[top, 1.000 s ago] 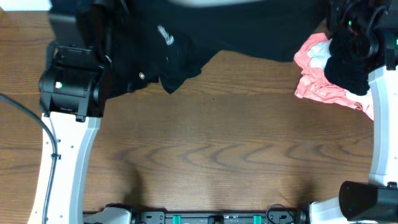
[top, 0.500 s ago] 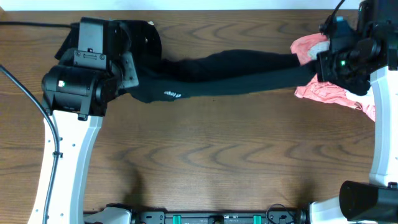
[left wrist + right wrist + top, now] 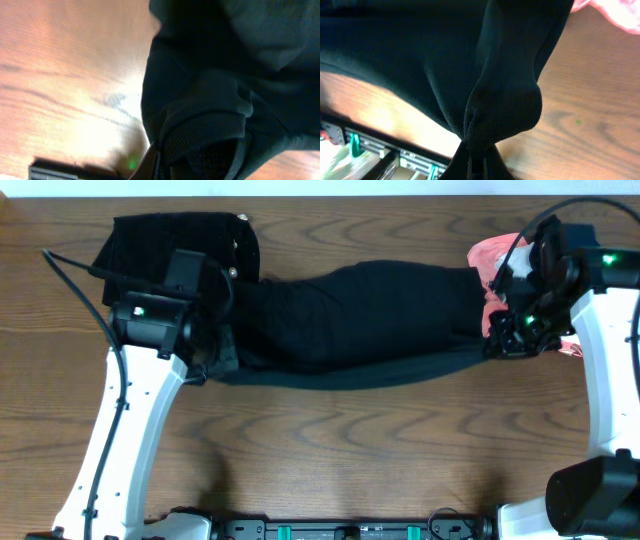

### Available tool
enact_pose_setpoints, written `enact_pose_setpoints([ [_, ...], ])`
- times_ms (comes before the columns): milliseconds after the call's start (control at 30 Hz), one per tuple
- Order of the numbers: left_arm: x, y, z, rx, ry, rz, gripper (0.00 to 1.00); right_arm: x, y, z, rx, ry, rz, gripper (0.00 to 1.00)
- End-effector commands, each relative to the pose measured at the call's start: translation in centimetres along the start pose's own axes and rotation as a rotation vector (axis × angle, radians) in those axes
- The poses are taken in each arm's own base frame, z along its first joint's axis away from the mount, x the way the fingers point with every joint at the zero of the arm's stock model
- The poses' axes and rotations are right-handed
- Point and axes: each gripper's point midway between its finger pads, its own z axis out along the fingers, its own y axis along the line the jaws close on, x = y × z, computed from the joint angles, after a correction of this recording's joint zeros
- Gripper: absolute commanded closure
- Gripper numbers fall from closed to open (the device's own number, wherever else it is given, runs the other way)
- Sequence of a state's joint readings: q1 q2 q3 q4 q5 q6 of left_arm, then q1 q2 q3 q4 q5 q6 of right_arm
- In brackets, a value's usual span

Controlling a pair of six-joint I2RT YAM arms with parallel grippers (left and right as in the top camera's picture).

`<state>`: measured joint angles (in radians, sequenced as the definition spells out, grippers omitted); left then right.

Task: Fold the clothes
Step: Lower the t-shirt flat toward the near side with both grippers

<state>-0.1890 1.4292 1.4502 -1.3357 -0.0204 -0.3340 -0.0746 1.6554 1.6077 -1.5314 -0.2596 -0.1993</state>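
A black shirt (image 3: 370,310) hangs stretched left to right across the back half of the table, its lower edge sagging in a long curve. My left gripper (image 3: 218,356) is shut on the shirt's left end, and the left wrist view shows bunched black fabric (image 3: 210,100) running into the jaws (image 3: 165,167). My right gripper (image 3: 497,345) is shut on the right end. In the right wrist view the cloth (image 3: 505,95) gathers to a tight knot between the fingers (image 3: 477,162). No logo shows.
A stack of black clothes (image 3: 150,238) lies at the back left corner, behind my left arm. A pink and white garment (image 3: 492,256) lies at the back right beside my right wrist, its edge (image 3: 615,12) showing in the right wrist view. Bare wood runs along the front.
The shirt went from being held out wide near the camera to hanging lower over the table. Both grippers have since moved toward the front and lower.
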Motion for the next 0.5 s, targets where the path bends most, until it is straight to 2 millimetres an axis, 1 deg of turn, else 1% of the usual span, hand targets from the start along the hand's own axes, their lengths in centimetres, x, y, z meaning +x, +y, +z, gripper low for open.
enact_pose_setpoints([
  [0, 1.7, -0.5, 1.3, 0.035, 0.082, -0.023, 0.94, 1.2, 0.1, 0.8, -0.027, 0.032, 0.067, 0.99],
  [67, 2.8, -0.7, 2.1, 0.046, 0.128, -0.024, 0.94, 1.7, 0.1, 1.4, -0.032, 0.059, 0.090, 0.99],
  [167, 4.2, -0.3, 3.3, 0.028, 0.182, -0.035, 0.94, 2.6, 0.0, 2.3, -0.037, 0.097, 0.136, 0.99],
  [267, 5.3, 0.1, 4.3, 0.008, 0.224, -0.043, 0.94, 3.4, -0.1, 2.8, -0.033, 0.130, 0.158, 0.99],
  [467, 7.6, 0.2, 5.9, 0.009, 0.312, -0.049, 0.94, 5.1, -0.2, 3.6, -0.027, 0.203, 0.201, 0.99],
])
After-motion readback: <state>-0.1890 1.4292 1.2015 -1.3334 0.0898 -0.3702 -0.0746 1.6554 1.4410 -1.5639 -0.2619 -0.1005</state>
